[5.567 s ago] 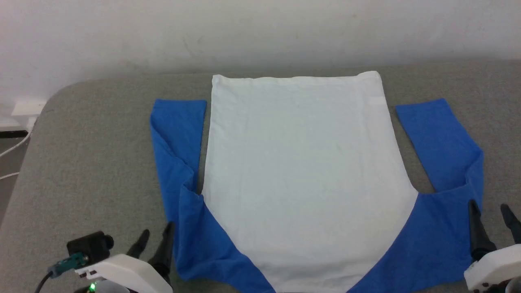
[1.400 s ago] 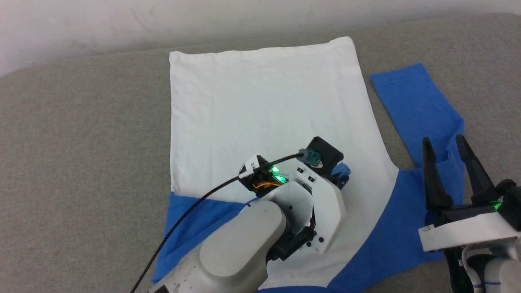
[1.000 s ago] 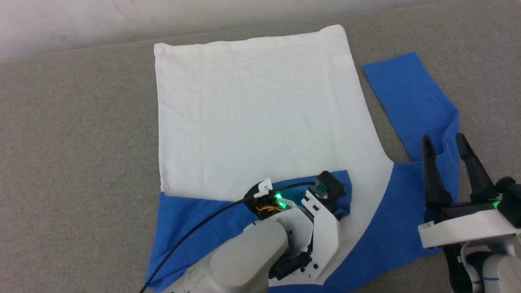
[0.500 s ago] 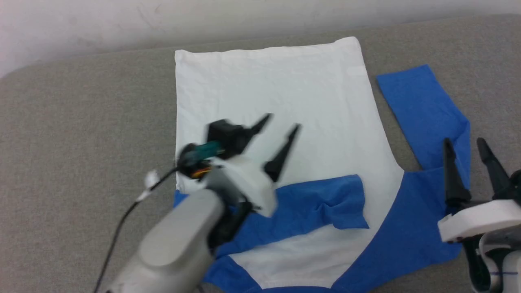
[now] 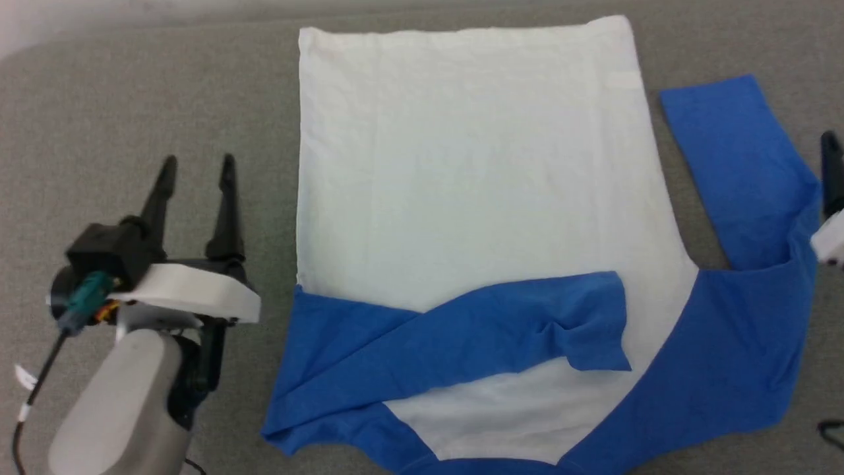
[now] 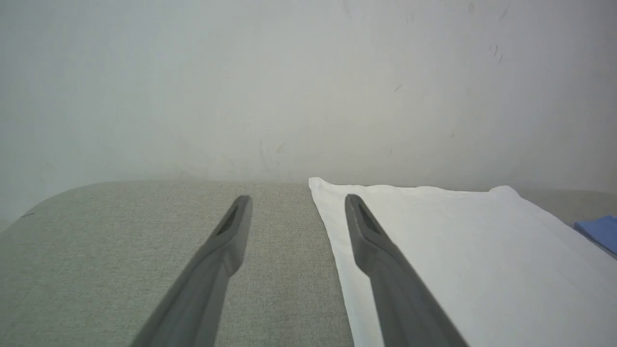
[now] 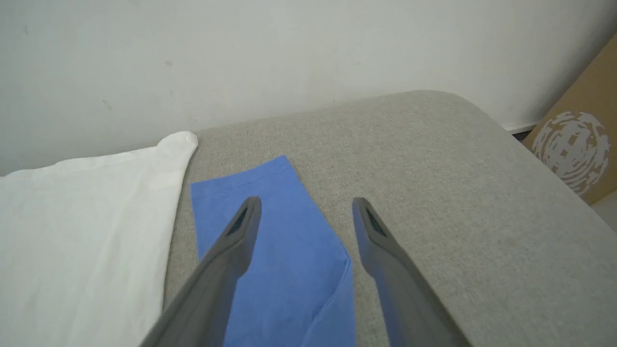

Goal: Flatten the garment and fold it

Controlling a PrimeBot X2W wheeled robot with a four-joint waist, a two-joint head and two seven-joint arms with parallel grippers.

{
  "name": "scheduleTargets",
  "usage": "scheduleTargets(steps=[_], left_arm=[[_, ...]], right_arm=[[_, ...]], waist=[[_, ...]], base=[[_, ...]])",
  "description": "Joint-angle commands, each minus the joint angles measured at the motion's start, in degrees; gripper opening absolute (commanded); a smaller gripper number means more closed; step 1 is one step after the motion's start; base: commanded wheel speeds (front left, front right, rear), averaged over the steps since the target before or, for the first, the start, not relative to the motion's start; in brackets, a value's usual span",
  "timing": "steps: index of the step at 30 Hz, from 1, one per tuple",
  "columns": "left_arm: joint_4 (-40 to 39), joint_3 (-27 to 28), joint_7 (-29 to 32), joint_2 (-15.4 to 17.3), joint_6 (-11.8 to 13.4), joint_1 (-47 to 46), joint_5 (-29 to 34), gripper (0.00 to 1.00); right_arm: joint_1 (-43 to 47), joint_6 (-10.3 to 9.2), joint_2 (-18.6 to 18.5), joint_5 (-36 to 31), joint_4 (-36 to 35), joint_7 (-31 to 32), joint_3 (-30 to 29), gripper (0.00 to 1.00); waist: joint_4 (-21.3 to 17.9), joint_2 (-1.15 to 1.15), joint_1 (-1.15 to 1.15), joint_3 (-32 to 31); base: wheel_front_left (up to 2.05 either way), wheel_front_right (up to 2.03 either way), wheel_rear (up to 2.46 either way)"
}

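The garment lies flat on the grey cushion, white body spread out, hem at the far side. Its left blue sleeve is folded across the white body near the shoulders. The right blue sleeve still stretches out over the cushion. My left gripper stands open beside the garment's left edge, holding nothing; its wrist view shows the white edge by the right finger. At the head view's right edge a single dark fingertip of my right gripper peeks in; the right gripper hangs open above the right sleeve.
The grey cushion has bare room left of the garment, and its rounded right end lies beyond the sleeve. A pale wall runs behind it. A brown cardboard box stands past the cushion's right end.
My left gripper laid the left sleeve across the white body, let go, opened and withdrew to the left of the garment. The head camera shifted, pushing the right gripper toward the frame edge.
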Motion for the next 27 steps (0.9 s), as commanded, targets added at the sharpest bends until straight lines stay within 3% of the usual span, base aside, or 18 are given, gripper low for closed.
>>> scheduleTargets(steps=[1, 10, 19, 21, 22, 23, 24, 27], left_arm=[[-2.5, 2.7, -0.3, -0.1, 0.2, 1.2, 1.8, 1.00], [-9.5, 12.5, -0.3, -3.1, -2.0, 3.1, 8.2, 1.00], [-12.2, 16.8, -0.3, -7.8, -3.7, 3.9, 12.2, 1.00], [-12.2, 17.4, -0.3, -8.5, -4.2, 4.1, 12.8, 1.00], [-12.2, 17.4, -0.3, -8.5, -4.2, 4.1, 12.8, 1.00], [-12.1, 17.8, -0.3, -8.8, -4.5, 4.2, 13.0, 1.00], [-11.9, 18.1, -0.3, -9.1, -4.8, 4.4, 13.2, 1.00], [-11.4, 19.0, -0.3, -9.8, -5.6, 4.9, 13.8, 1.00]], right_arm=[[-4.0, -0.05, -1.5, 0.4, 2.9, 1.5, -0.5, 1.00], [-18.3, -0.05, -8.6, -0.7, 13.0, 8.2, 1.1, 1.00], [-24.2, -0.05, -10.9, -0.7, 17.7, 15.3, 3.4, 1.00], [-24.3, -0.05, -11.0, -0.6, 18.4, 17.5, 3.2, 0.40], [-24.3, -0.05, -11.0, -0.6, 18.4, 17.5, 3.2, 0.40], [-24.2, -0.05, -11.0, -0.7, 18.5, 18.5, 3.2, 0.13], [-23.9, -0.05, -11.0, -0.7, 18.4, 19.3, 3.2, 0.02], [-22.7, -0.05, -11.0, -0.6, 17.0, 19.8, 2.7, 0.00]], waist=[[2.3, 0.00, 0.00, 5.2], [4.8, 0.00, 0.00, 14.5], [6.3, 0.00, 0.00, 17.7], [6.5, 0.00, 0.00, 17.5], [6.5, 0.00, 0.00, 17.5], [6.5, 0.00, 0.00, 17.2], [6.5, 0.00, 0.00, 16.9], [6.3, 0.00, 0.00, 15.7]], base=[[0.00, 0.00, 0.00], [0.00, 0.00, 0.00], [0.00, 0.00, 0.00], [0.00, 0.00, 0.00], [0.00, 0.00, 0.00], [0.00, 0.00, 0.00], [0.00, 0.00, 0.00], [0.00, 0.00, 0.00]])
